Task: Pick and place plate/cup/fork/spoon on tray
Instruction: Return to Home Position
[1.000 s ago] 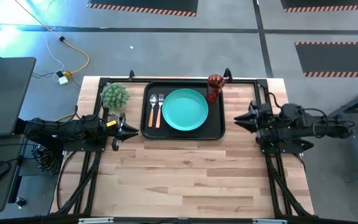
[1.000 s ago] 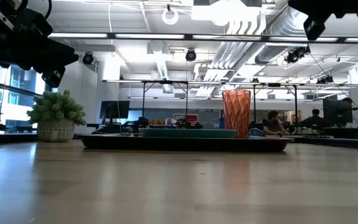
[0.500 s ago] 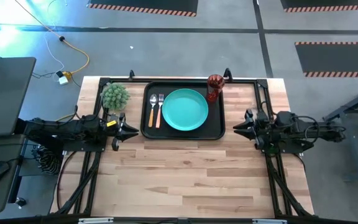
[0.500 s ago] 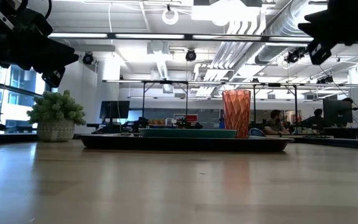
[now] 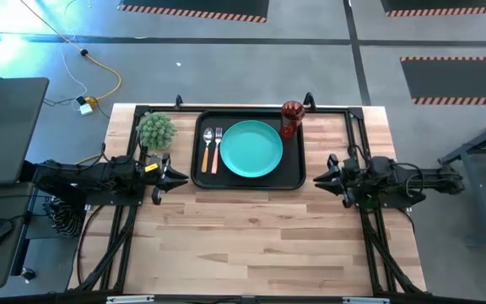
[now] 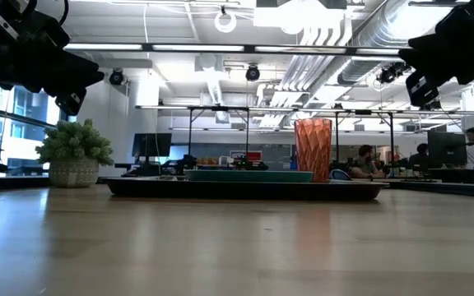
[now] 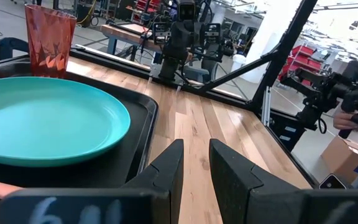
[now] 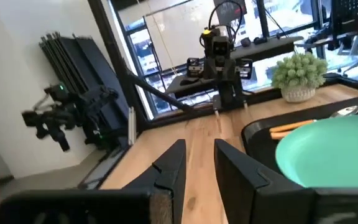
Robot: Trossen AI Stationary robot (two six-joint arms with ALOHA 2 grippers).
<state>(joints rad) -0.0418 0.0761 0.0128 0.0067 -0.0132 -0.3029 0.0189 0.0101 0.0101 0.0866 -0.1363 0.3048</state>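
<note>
The black tray (image 5: 290, 176) at the table's (image 5: 251, 245) far edge is carrying the teal plate (image 5: 251, 149) centrally, spoon (image 5: 207, 149) and fork (image 5: 217, 149) at its left end, and red cup (image 5: 291, 118) in its far-right corner. The left gripper (image 5: 175, 178) and right gripper (image 5: 319, 178) are hovering beside its ends, jaws narrowly apart.

On tray (image 5: 294, 179): spoon (image 5: 207, 150), fork (image 5: 217, 149), plate (image 5: 251, 149) left to right; cup (image 5: 291, 119) at far-right corner.

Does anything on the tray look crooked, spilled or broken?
Nothing stands out. The cup stands upright in a corner of the tray; the plate, spoon and fork lie flat, side by side, inside it.
</note>
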